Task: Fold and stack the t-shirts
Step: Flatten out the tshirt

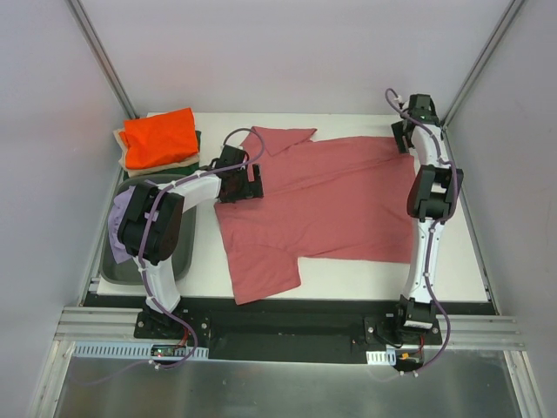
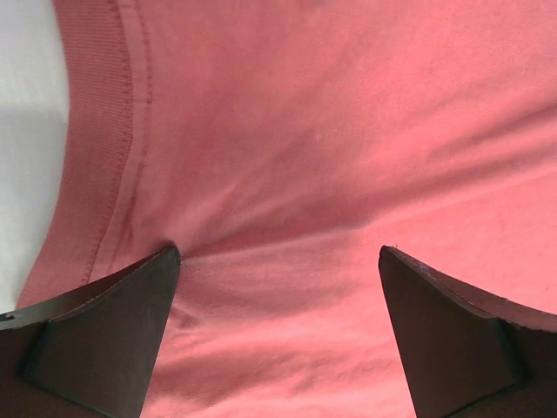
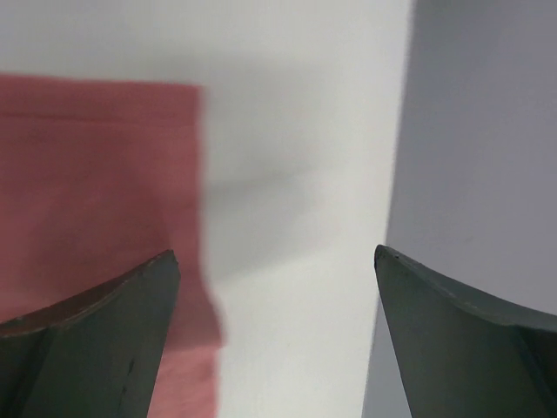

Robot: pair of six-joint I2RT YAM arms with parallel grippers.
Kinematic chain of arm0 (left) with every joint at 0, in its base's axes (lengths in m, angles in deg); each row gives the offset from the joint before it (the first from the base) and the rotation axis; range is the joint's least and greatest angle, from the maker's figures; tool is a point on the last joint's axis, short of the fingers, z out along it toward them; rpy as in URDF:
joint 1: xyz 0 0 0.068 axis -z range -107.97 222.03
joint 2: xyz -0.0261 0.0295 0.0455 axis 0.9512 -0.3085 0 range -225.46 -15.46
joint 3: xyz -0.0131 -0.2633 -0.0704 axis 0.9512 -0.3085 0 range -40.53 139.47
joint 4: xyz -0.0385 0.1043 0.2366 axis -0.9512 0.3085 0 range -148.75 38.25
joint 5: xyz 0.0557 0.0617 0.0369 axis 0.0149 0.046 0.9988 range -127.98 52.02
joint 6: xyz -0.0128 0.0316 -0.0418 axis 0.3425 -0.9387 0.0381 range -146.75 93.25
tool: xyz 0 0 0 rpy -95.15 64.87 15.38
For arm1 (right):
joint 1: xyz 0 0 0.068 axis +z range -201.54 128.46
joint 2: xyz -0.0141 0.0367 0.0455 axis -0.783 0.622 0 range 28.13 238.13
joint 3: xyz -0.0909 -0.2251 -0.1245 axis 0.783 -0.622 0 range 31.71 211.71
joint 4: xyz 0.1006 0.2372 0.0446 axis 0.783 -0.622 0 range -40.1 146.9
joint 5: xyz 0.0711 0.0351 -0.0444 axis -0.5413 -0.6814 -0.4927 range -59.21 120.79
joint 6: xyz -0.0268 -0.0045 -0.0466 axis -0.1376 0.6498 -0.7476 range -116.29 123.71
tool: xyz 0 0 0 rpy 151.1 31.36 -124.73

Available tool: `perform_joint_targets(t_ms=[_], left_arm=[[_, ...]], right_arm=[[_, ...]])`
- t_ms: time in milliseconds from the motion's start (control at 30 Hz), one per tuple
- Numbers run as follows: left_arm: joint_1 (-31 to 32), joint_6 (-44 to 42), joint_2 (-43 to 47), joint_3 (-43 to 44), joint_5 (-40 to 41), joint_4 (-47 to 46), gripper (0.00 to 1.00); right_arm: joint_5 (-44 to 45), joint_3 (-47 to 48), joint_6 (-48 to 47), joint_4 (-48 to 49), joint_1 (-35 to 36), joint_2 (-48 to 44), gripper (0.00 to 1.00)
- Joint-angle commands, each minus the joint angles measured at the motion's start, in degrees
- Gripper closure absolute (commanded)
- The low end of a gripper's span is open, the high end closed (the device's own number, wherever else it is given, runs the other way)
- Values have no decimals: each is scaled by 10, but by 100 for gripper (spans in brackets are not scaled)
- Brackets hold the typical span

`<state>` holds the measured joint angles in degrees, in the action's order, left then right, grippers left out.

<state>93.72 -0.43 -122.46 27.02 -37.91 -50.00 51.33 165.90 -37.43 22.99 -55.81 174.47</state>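
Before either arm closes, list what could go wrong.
1. The right jaws stand open mostly over bare table, beside a corner of the rose-red shirt; closing there may miss the cloth.
2. The left jaws stand open over flat fabric near the collar; a pinch could bunch it or grab only one layer.

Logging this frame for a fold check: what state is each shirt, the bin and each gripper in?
rose-red t-shirt: spread out flat, unfolded
orange t-shirt: folded, on top of the beige one
beige t-shirt: folded, under the orange one
dark green t-shirt: at the bottom, mostly hidden
lavender t-shirt: crumpled in the grey bin
grey bin: upright, open-topped
left gripper: open, over the rose-red t-shirt's collar area
right gripper: open, empty, beside that shirt's corner
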Motion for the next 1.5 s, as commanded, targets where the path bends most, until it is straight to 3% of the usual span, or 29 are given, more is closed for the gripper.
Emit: perform_joint_targets(t_ms=[0, 167, 367, 467, 600, 733, 867, 1067, 1467], left_arm=[[-10, -20, -10, -13, 37, 78, 1], [-10, -21, -1, -15, 29, 82, 1], [-8, -26, 8, 0, 0, 79, 1], [-5, -25, 24, 7, -13, 79, 1], [1, -26, 59, 7, -4, 78, 1], [4, -22, 98, 2, 7, 76, 1], [3, -37, 74, 31, 0, 65, 1], [-2, -50, -33, 139, -30, 66, 1], [-55, -50, -225, 355, -68, 123, 1]], right_arm=[[12, 51, 38, 86, -35, -3, 4], [-10, 2, 47, 107, -36, -61, 4], [-170, -60, 115, 20, -32, -144, 4], [-231, -85, 207, -23, -28, -188, 4], [-281, -265, 351, 28, -20, -325, 4], [-247, -441, 426, 44, -3, -441, 4], [-233, -530, 468, -5, 1, -492, 4], [-248, -575, 464, -10, 0, -459, 4], [-238, -424, 431, -80, -35, -265, 4]])
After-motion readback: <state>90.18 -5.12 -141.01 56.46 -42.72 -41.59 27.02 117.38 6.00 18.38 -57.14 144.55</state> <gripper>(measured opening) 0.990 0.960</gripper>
